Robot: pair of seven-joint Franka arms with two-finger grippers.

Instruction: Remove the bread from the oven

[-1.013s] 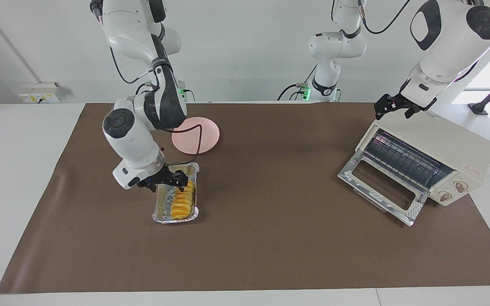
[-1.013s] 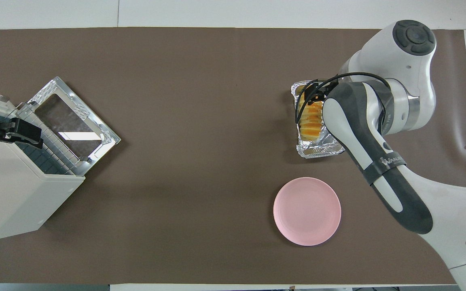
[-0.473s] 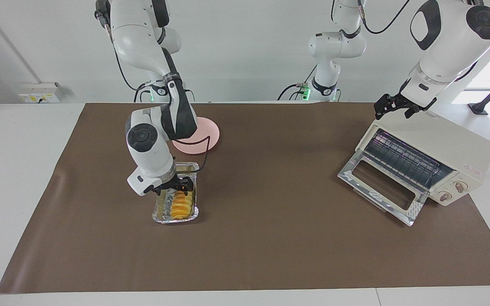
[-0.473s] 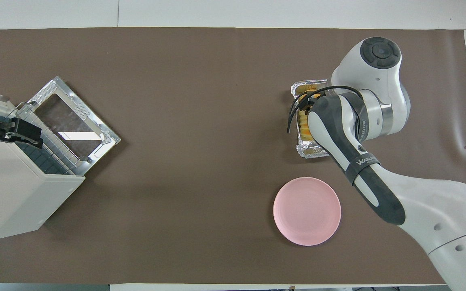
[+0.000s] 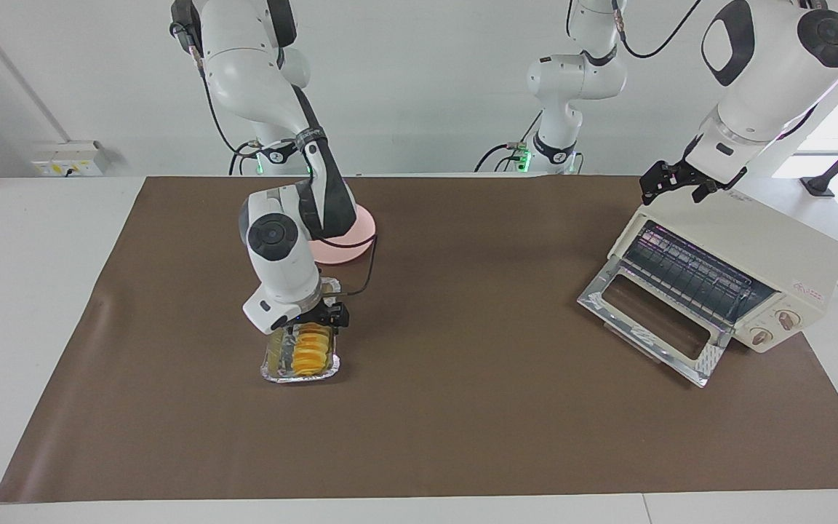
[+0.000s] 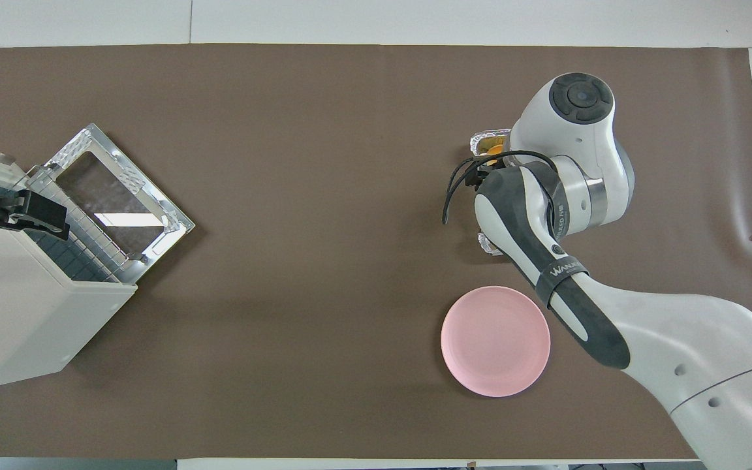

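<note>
- My right fingers [image 5: 316, 324] are spread wide and have hold of nothing; they are low over the bread [image 5: 306, 349], which lies directly under them in the foil tray [image 5: 277, 372] on the tabletop [image 5: 463, 407]; whether the pads already touch the loaf I cannot tell.
- Risk here: the fingers stand over one end of the loaf, not its middle; if I close there, I judge it may tip or slide out as I lift; it looks soft, so a hard squeeze could crush the ridges.
- Second risk: the tray looks light; a fingertip that catches its wall could drag it or lift it along with the bread.
- The pink plate [image 5: 361, 236] sits near these fingers, just beside my right arm; a careless swing could knock it.
- The oven [image 5: 746, 255] is well apart from my right fingers, its door dropped open and no bread on its rack; so the loaf is already out.
- My left fingers [image 5: 672, 186] wait spread and empty just over the oven's top corner; any sag would bump the oven and shift it.
- The facing view shows the loaf, the tray and my right fingers; in the overhead view my right arm covers them, leaving only a tray corner [image 6: 482, 138] and a sliver of bread [image 6: 493, 149].
- The overhead view shows the whole plate [image 6: 495, 341], and my left fingers [image 6: 23, 214] over the oven's [image 6: 17, 326] door-side edge.
</note>
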